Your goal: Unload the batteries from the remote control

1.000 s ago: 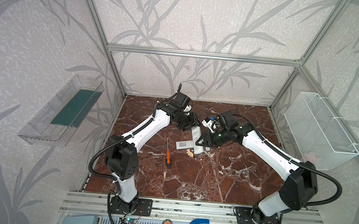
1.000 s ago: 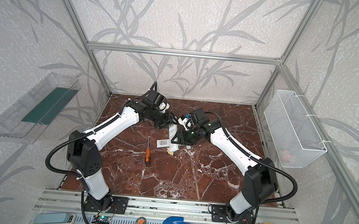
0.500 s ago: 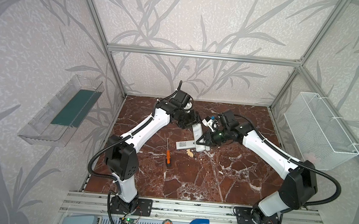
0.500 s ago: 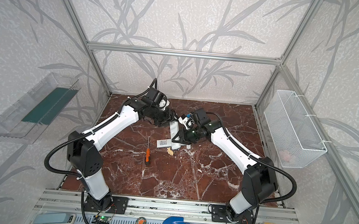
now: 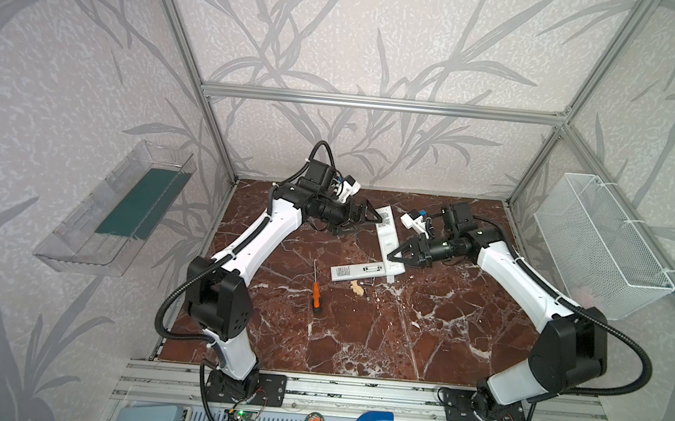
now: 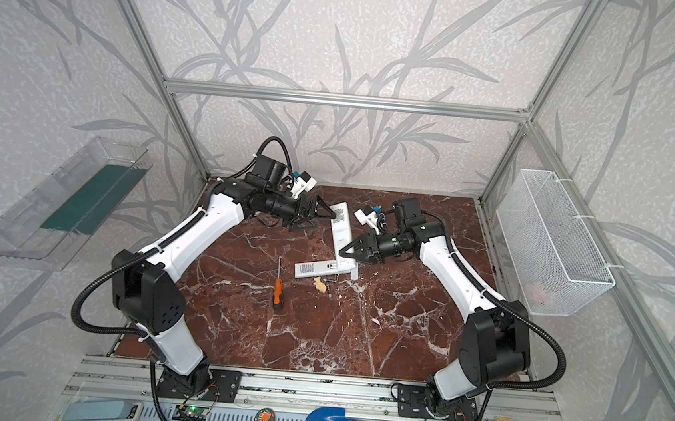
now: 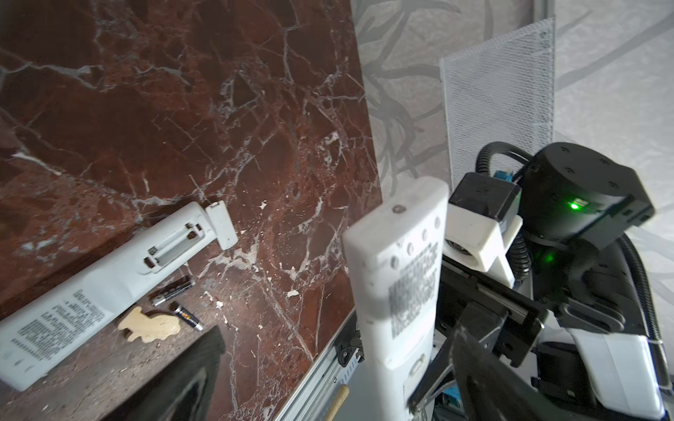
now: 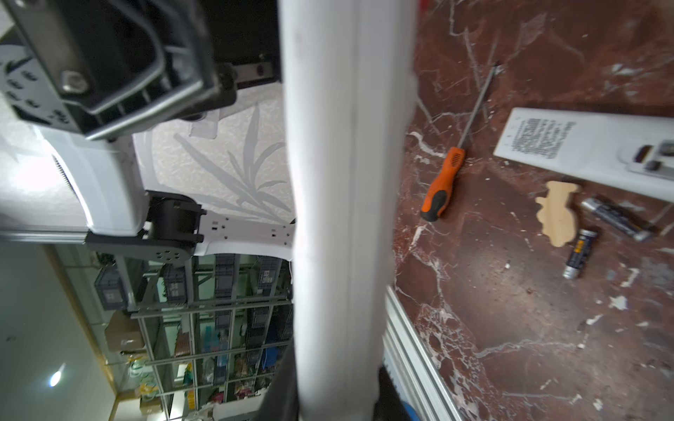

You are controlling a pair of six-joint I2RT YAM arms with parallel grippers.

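Note:
A white remote control (image 5: 387,232) is held off the table, and my right gripper (image 5: 393,259) is shut on its near end (image 8: 335,218). My left gripper (image 5: 362,222) is open, with its fingers standing apart on either side of that remote's far end (image 7: 397,273) without touching it. A second white remote (image 5: 364,271) lies flat, its battery bay (image 7: 175,242) open and empty. Two dark batteries (image 7: 173,289) (image 7: 188,316) lie loose on the table beside it, also seen in the right wrist view (image 8: 616,218) (image 8: 580,253).
A small white cover (image 7: 222,226) lies at the flat remote's end. An orange screwdriver (image 5: 316,295) and a small wooden piece (image 5: 358,288) lie nearby. A wire basket (image 5: 599,247) hangs on the right wall and a clear tray (image 5: 119,209) on the left.
My left gripper has opened and let go of the raised remote. My right gripper has shut on its near end and now holds it alone.

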